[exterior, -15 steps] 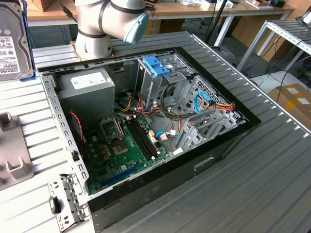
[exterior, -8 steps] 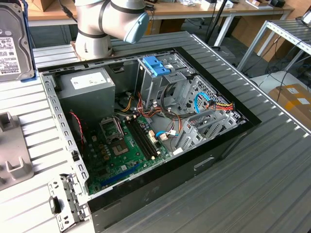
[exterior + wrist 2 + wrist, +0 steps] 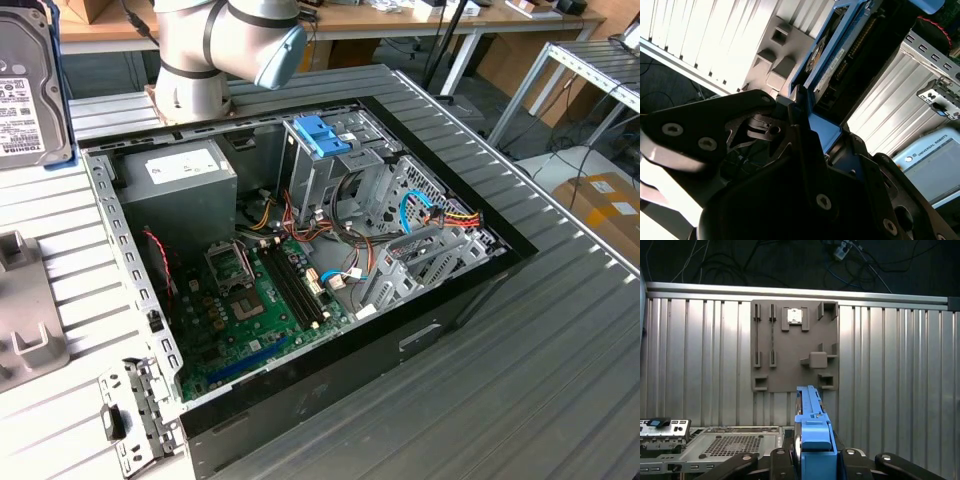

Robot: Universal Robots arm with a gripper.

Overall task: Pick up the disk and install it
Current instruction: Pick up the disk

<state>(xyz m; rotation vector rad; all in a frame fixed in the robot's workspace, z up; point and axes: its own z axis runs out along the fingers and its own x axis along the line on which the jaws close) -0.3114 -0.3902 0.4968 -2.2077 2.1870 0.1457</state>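
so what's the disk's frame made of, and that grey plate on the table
Frame of the disk looks like matte light-blue moulded plastic, by its even colour. As for the grey plate, probably matte plastic, given moulded blocks and slots.

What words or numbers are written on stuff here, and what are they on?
White sticker on the disk: a maker's name, not quoted; other lines of print, too small to read.
Sticker on the grey power supply box: too blurred to read.
Pale blue-grey casing, in the second wrist view: a maker's name only, not quoted.
Nothing else is readable.
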